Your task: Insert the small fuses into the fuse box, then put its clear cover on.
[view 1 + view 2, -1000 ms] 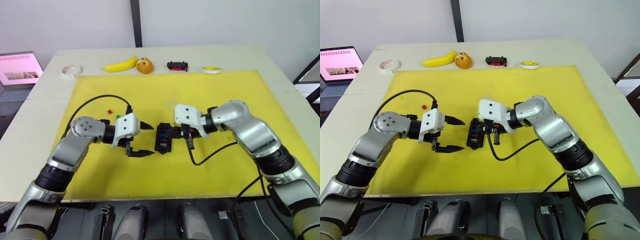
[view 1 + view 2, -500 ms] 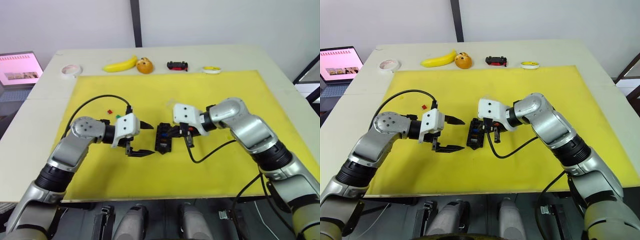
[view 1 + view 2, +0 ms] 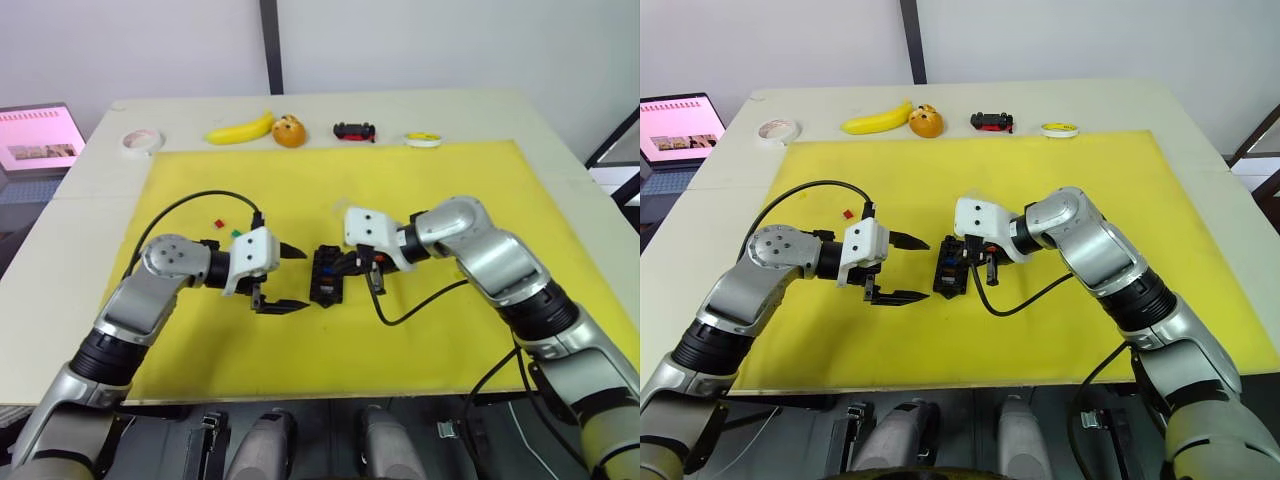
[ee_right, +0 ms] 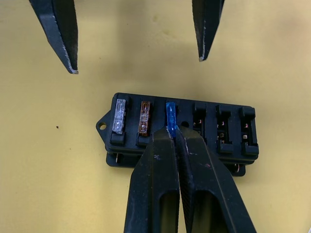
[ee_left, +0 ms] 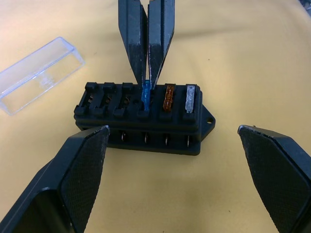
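Your fuse box (image 5: 144,124) is a small black block with a mounting ear at one end, lying near the middle of the yellow mat (image 3: 420,190), between the two grippers. In the wrist views you can count six slots along its near row: three are filled and three are bare, with metal contacts showing inside. The filled ones sit side by side at one end: a grey fuse (image 4: 119,115) outermost, an orange-brown fuse (image 4: 144,118) next, then a blue fuse (image 4: 170,114). Your right gripper (image 4: 175,131) has its two black fingers pressed together on the edge of the blue fuse, which stands upright in its slot. Your left gripper (image 3: 283,276) hangs just beside the box on its other side with its fingers spread wide and nothing between them. The clear cover (image 5: 37,74), a shallow, nearly colourless rectangular lid, lies on the mat just beyond the box, apart from it. Two more fuses lie loose on the mat behind the left gripper, one red fuse (image 3: 221,221) and one green fuse (image 3: 236,234). Along the far table edge you have one roll of tape (image 3: 142,140), one banana (image 3: 241,130), one orange (image 3: 290,131), one toy car (image 3: 355,131) and one small yellow-and-white ring (image 3: 424,140).
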You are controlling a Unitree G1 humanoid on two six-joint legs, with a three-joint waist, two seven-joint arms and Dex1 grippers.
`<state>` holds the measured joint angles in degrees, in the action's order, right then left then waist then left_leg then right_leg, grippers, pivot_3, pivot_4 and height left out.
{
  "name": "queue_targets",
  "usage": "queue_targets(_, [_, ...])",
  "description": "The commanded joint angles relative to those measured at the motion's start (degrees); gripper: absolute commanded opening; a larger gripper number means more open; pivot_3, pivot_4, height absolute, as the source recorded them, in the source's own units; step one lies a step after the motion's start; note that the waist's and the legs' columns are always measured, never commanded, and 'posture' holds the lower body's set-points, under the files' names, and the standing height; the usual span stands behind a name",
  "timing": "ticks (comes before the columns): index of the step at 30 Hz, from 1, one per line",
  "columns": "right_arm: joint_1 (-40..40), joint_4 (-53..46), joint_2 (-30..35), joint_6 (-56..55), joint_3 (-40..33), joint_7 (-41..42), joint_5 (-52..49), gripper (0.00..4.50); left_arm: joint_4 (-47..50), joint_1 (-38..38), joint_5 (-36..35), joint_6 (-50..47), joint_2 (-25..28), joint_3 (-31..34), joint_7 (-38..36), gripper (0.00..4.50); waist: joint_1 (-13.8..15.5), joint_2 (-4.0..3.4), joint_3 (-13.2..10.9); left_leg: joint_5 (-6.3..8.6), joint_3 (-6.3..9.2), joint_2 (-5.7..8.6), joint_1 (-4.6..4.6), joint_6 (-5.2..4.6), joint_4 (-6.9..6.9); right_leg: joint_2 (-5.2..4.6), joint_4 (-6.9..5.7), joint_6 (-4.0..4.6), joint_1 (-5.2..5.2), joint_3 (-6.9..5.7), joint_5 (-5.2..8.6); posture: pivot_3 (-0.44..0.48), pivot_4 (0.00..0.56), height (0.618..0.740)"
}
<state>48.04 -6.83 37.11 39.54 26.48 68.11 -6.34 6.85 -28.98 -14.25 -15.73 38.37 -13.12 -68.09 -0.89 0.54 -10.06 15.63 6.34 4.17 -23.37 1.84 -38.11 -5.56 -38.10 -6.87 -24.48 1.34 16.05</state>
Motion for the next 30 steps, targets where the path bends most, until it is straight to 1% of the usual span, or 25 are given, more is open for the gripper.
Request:
queue_targets(1, [1.9, -0.44, -0.21, -0.11, -0.33, 0.08, 0.57, 0.09, 1.61, -0.22, -0.2, 0.55, 0.24, 1.0, 0.25, 4.5, 0.0, 0.0, 0.0, 0.0, 0.0, 0.0, 0.0, 0.0, 0.0, 0.0, 0.0, 0.0, 0.0, 0.0, 0.0, 0.0, 0.15, 0.74])
queue_targets(7, [1.96, -0.73, -0.74, -0.17, -1.02, 0.01, 0.13, 0.09, 1.5, -0.15, -0.22, 0.59, 0.29, 1.06, 0.23, 4.5, 0.0, 0.0, 0.0, 0.0, 0.0, 0.0, 0.0, 0.0, 0.0, 0.0, 0.0, 0.0, 0.0, 0.0, 0.0, 0.0, 0.15, 0.74])
queue_targets(8, [2.01, -0.89, -0.75, 0.08, -1.37, -0.02, -0.11, 0.36, 1.51, -0.13, -0.23, 0.58, 0.3, 1.08, 0.24, 4.5, 0.0, 0.0, 0.0, 0.0, 0.0, 0.0, 0.0, 0.0, 0.0, 0.0, 0.0, 0.0, 0.0, 0.0, 0.0, 0.0, 0.15, 0.74])
queue_targets(10, [2.05, -1.22, -0.74, 0.44, -2.27, -0.14, -0.69, 1.05, 1.52, -0.1, -0.23, 0.56, 0.31, 1.1, 0.27, 4.5, 0.0, 0.0, 0.0, 0.0, 0.0, 0.0, 0.0, 0.0, 0.0, 0.0, 0.0, 0.0, 0.0, 0.0, 0.0, 0.0, 0.15, 0.74])
queue_targets(12, [2.04, -1.55, -0.6, 0.59, -3.08, -0.28, -1.19, 1.96, 1.53, -0.06, -0.22, 0.59, 0.33, 1.13, 0.28, 4.5, 0.0, 0.0, 0.0, 0.0, 0.0, 0.0, 0.0, 0.0, 0.0, 0.0, 0.0, 0.0, 0.0, 0.0, 0.0, 0.0, 0.15, 0.74])
queue_targets(13, [2.05, -1.82, -0.48, 0.73, -3.87, -0.29, -1.78, 2.49, 1.48, -0.07, -0.23, 0.6, 0.36, 1.17, 0.27, 4.5, 0.01, 0.0, 0.0, 0.0, 0.0, 0.0, 0.0, 0.0, 0.0, 0.0, 0.0, 0.0, 0.0, 0.0, 0.0, 0.0, 0.15, 0.74])
queue_targets(14, [2.09, -2.05, -0.49, 1.46, -4.96, -0.44, -2.63, 2.91, 1.41, -0.1, -0.22, 0.64, 0.38, 1.2, 0.26, 4.5, 0.01, 0.0, 0.0, 0.0, 0.0, 0.0, 0.0, 0.0, 0.0, 0.0, 0.0, 0.0, 0.0, 0.0, 0.0, 0.0, 0.15, 0.74])
queue_targets(18, [1.99, -2.46, -0.64, 2.88, -7.14, -1.0, -4.55, 2.91, 1.27, -0.17, -0.21, 0.73, 0.41, 1.25, 0.22, 4.5, 0.03, 0.0, 0.0, 0.0, 0.0, 0.0, 0.0, 0.0, 0.0, 0.0, 0.0, 0.0, 0.0, 0.0, 0.0, 0.0, 0.15, 0.74])
queue_targets(19, [0.94, -2.52, -0.89, 2.08, -8.22, -1.41, -5.22, 2.91, 1.18, -0.23, -0.21, 0.76, 0.38, 1.24, 0.19, 4.5, 0.02, 0.0, 0.0, 0.0, 0.0, 0.0, 0.0, 0.0, 0.0, 0.0, 0.0, 0.0, 0.0, 0.0, 0.0, 0.0, 0.15, 0.74])
queue_targets(23, [-5.78, -3.16, -4.38, -6.32, -13.28, -4.42, -8.26, 2.91, 1.26, -0.21, -0.42, 0.79, 0.44, 1.3, -0.06, 4.5, 0.03, 0.02, 0.01, 0.0, 0.01, 0.0, 0.0, 0.0, 0.02, 0.0, 0.01, 0.0, 0.0, 0.0, 0.0, 0.0, 0.15, 0.74])
queue_targets(24, [-6.97, -3.23, -5.35, -7.05, -14.13, -5.11, -8.87, 2.65, 1.2, -0.24, -0.42, 0.83, 0.44, 1.29, -0.13, 4.5, 0.03, 0.01, 0.01, 0.0, 0.01, 0.0, 0.0, 0.0, 0.02, 0.0, 0.01, 0.0, 0.0, 0.0, 0.0, 0.0, 0.15, 0.74])
queue_targets(26, [-9.39, -3.66, -6.7, -8.04, -15.18, -6.05, -9.87, 1.96, 1.02, -0.35, -0.42, 0.82, 0.38, 1.26, -0.19, 4.5, 0.01, 0.01, 0.01, 0.0, 0.0, 0.0, 0.0, 0.0, 0.01, -0.01, 0.0, 0.0, 0.0, 0.01, 0.0, 0.0, 0.15, 0.74])
queue_targets(30, [-12.43, -4.0, -7.7, -10.12, -14.9, -7.35, -10.05, 0.04, 0.69, -0.51, -0.45, 0.78, 0.29, 1.3, -0.32, 4.5, 0.0, 0.0, 0.0, 0.0, 0.0, 0.0, 0.0, 0.0, 0.01, 0.0, 0.0, 0.0, 0.0, 0.01, 0.0, 0.0, 0.15, 0.74])
